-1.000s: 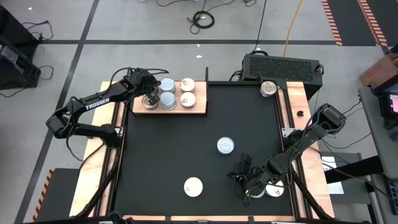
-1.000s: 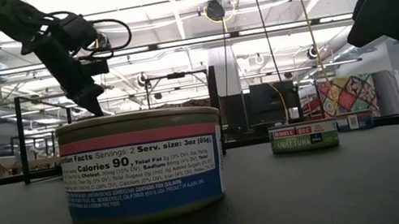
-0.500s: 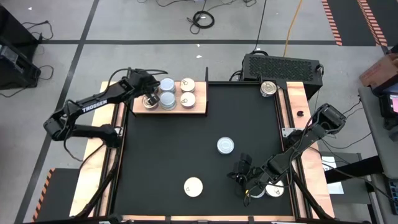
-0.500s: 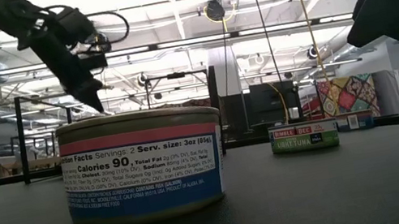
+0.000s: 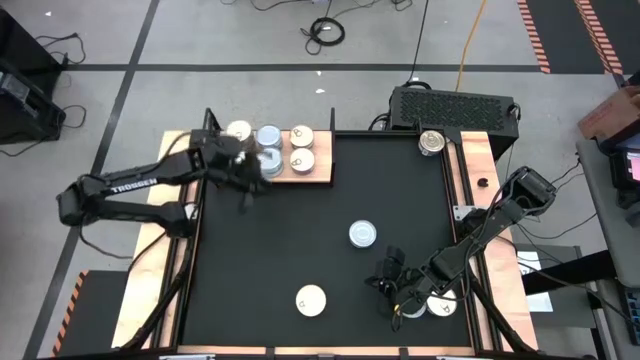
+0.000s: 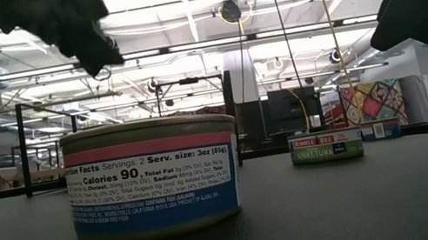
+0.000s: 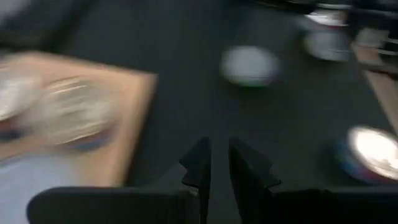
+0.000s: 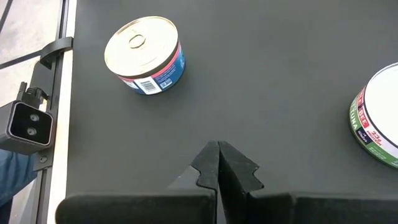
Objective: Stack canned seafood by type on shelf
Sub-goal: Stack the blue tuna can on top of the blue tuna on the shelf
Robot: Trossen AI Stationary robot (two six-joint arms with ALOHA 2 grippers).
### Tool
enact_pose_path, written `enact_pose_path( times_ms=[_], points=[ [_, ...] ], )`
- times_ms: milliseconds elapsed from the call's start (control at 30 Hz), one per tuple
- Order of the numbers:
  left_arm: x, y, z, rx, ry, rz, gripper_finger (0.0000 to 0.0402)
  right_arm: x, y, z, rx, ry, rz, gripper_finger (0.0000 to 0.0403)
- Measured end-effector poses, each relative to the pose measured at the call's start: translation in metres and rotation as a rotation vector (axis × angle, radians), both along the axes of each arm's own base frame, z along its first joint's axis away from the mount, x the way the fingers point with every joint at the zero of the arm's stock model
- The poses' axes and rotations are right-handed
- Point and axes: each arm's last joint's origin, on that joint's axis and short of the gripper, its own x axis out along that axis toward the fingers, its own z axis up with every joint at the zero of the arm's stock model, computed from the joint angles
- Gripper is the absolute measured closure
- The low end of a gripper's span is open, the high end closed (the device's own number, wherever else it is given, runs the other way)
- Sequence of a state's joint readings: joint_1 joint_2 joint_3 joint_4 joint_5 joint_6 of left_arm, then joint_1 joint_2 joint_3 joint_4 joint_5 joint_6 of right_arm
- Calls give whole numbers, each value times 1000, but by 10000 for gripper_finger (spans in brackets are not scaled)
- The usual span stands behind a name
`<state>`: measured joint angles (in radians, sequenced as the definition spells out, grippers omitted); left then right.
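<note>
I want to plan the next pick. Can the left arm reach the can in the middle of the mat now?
Probably yes. The left gripper hangs empty, jaws slightly apart, over the black mat beside the shelf. Bare mat lies between it and the middle can. The right gripper, shut, waits off that path.

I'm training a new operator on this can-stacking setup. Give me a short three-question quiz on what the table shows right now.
1. True or false: the left gripper holds a can.
2. The pink-and-blue-labelled can stands: A on top of another can, B on the black mat, C on the floor.
3. Fill in: the right gripper has its fingers ____.
Key: 1 false; 2 B; 3 shut.
</note>
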<state>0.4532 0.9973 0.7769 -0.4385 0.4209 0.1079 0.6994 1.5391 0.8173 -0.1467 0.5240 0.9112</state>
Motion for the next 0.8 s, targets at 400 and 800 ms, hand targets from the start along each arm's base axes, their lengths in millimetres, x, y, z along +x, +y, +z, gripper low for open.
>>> enact_pose_path(
  times_ms=[400,800],
  points=[
    [49,-161,-3,101,-194,-441,343,1,1,1,22,-10,-12,403],
    [95,-282,-48,424,-331,-651,340,2,2,3,43,-33,-12,403]
  ],
)
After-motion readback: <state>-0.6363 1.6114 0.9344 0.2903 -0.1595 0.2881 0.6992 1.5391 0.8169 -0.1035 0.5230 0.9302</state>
